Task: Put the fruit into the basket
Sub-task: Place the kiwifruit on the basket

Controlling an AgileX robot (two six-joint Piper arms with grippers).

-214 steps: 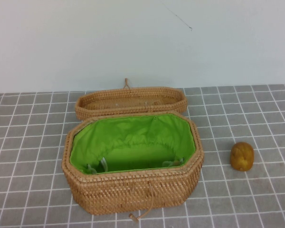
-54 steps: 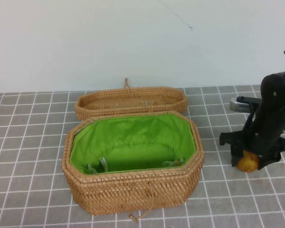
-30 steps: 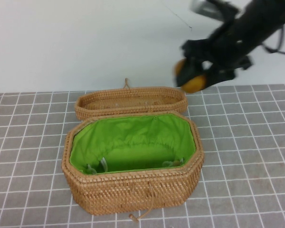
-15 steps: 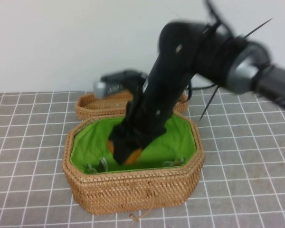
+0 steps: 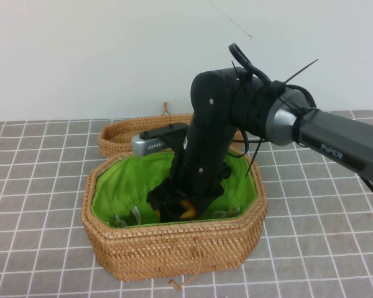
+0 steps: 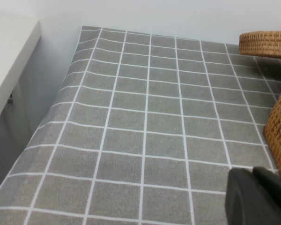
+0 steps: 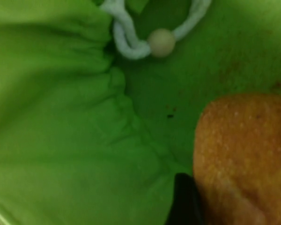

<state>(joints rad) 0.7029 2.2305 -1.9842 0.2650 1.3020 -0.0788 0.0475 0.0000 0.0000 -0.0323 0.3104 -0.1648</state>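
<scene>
We see the right hand (image 5: 177,210) reaching down inside the basket (image 5: 174,248), closed around the fruit (image 5: 188,211) close to the green lining (image 5: 121,186). A white cord with a bead (image 7: 161,42) lies near the fruit. The wicker lid (image 5: 121,138) sits behind. The left hand (image 6: 255,197) hovers over the grey tiled surface (image 6: 145,122) beside the basket; we cannot tell its grip.

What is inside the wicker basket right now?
Inside the green-lined tan wicker basket: the right tool, the small orange fruit, a white beaded cord. Floor beneath is hidden.
</scene>
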